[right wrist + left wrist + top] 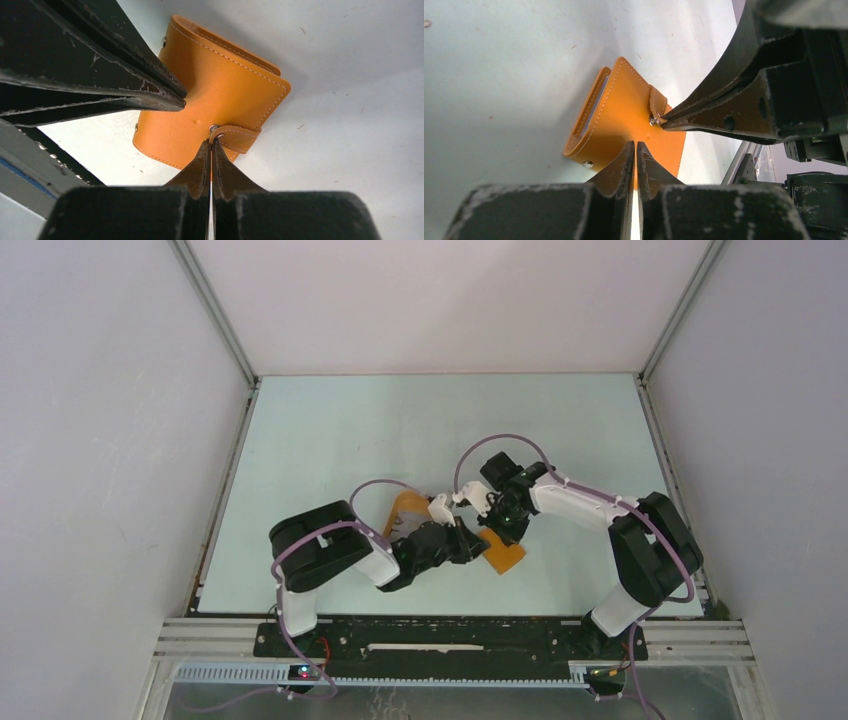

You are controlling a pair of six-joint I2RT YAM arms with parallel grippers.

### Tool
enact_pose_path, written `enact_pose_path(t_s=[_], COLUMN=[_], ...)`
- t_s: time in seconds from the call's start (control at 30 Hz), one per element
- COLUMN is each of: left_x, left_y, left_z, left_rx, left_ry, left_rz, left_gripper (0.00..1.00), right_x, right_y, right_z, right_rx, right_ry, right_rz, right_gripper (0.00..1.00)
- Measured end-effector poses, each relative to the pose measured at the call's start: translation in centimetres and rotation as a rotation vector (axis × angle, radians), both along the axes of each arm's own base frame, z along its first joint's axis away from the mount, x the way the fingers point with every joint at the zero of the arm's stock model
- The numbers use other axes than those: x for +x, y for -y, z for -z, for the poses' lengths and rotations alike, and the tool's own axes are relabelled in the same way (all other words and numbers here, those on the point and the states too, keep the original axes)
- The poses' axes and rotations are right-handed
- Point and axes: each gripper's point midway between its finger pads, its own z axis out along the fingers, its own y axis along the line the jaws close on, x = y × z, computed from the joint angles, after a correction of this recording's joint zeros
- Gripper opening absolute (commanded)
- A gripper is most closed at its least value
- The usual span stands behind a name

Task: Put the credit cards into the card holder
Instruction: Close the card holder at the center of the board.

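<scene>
Find the card holder (619, 112) flat and folded shut on the counter (499, 75), directly under the tips of both pairs of fingers, with its tab (240, 139) wrapped over the edge and ending at the snap (214, 128). Judging by that, treat the step in hand as popping the tab loose so as to open the fold; no cards to be made out in any view. To do it well, press down with the left fingers (616, 170) on the leather face, a little to one side of the snap, so as to stop any sliding or lifting. Work the right fingers (192, 172) under the free end of the tab, right at the snap, and peel away from the face rather than dragging sideways. Go gently, to avoid flipping the whole thing over. Left pair: nearly together, only a thin slit between, nothing seen in it, tips touching the face. Right pair: fully closed, tips against the snap and tab end; cannot tell whether pinching the tab or merely prodding it
</scene>
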Motion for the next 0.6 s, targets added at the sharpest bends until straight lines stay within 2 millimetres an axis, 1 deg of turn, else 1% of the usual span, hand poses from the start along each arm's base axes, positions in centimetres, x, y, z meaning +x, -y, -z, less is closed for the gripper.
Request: enact_pose_path(t_s=[0.43, 0.53, 0.6], left_x=[-0.5, -0.7, -1.0], left_y=[-1.4, -1.8, -2.3], left_z=[0.4, 0.6, 1.2], left_rx=[0.006, 0.015, 0.034], left_ry=[-0.002, -0.006, -0.015], left_rz=[-0.009, -0.009, -0.009], left_gripper=[0.1, 0.1, 0.1], right_x=[0.1, 0.1, 0.1], right_y=[0.1, 0.1, 0.1], right_z=[0.1, 0.2, 0.2], right_rx=[-0.08, -0.093, -0.102], right_ry=[0.025, 0.009, -0.004], right_rz=[-0.036, -0.036, -0.037], right_gripper=[0.0, 0.0, 0.0])
